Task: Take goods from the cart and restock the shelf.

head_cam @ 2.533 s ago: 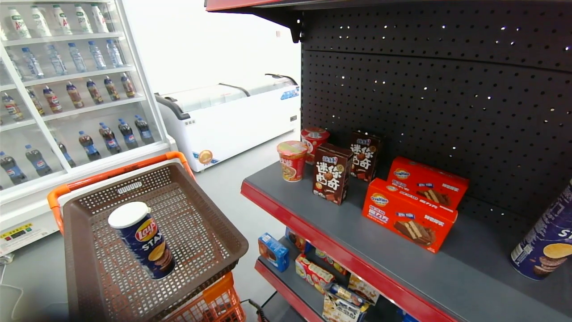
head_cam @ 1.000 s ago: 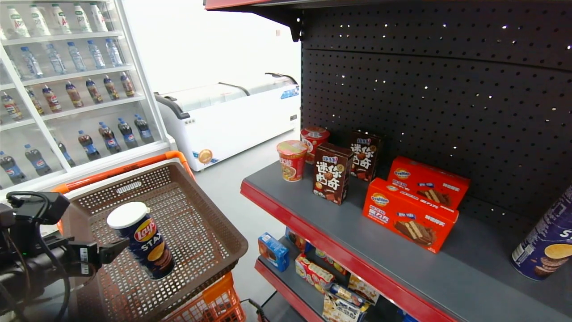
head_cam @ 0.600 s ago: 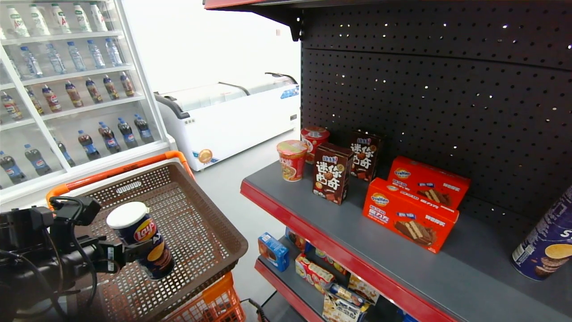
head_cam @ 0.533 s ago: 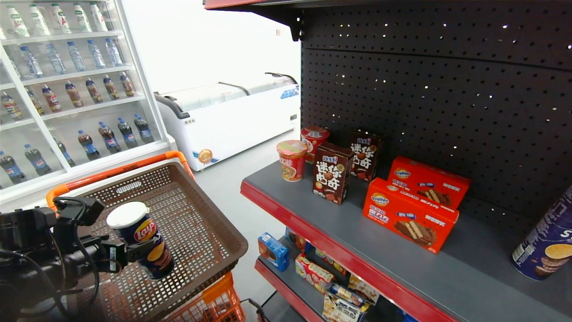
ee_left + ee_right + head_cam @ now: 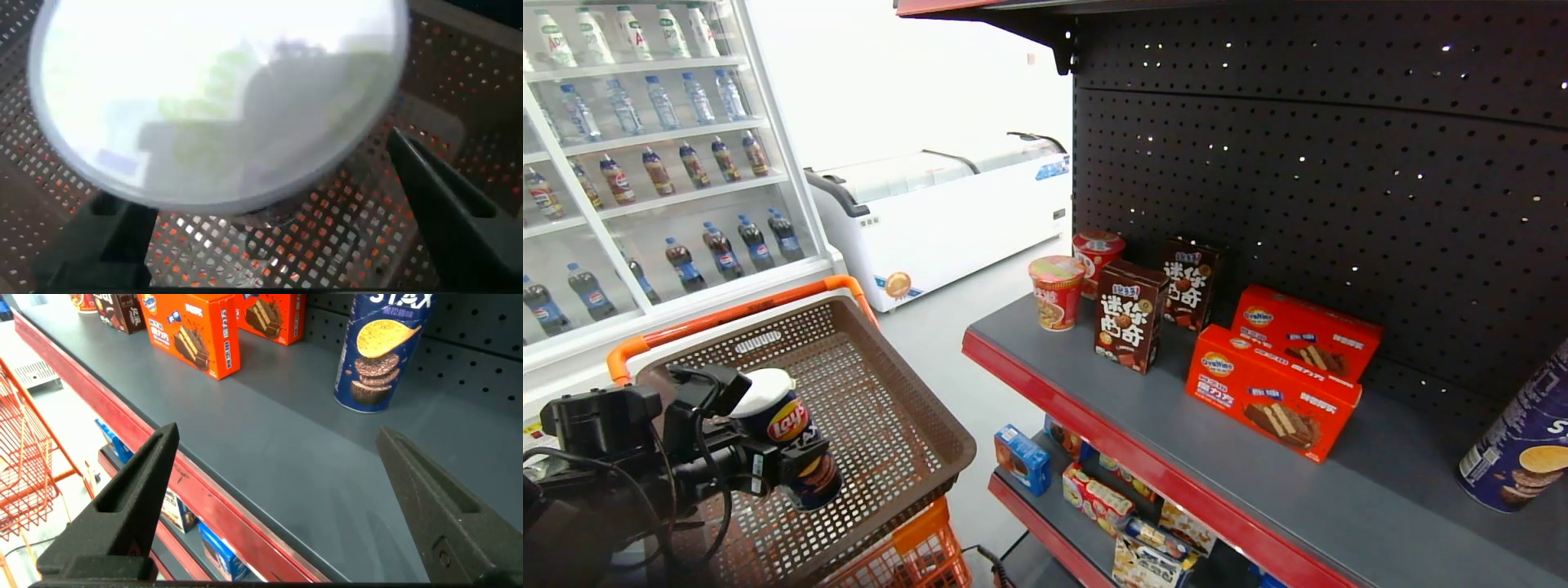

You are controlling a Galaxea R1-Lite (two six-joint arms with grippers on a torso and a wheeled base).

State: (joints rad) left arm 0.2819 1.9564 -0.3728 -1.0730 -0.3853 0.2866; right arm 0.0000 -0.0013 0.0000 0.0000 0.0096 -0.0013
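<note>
A dark blue chip can with a white lid stands upright in the brown cart basket. My left gripper is open and straddles the can just below the lid, one finger on each side. My right gripper is open with nothing between its fingers. It hangs in front of the grey shelf, facing a second chip can that stands at the shelf's right.
Orange boxes, brown boxes and cup noodles stand on the shelf, with bare room between the orange boxes and the second can. Small goods lie on the lower shelf. A drinks fridge and a chest freezer stand behind.
My left arm came in from the left and moved toward the chip can until its open fingers stand around it. The can stayed in place.
</note>
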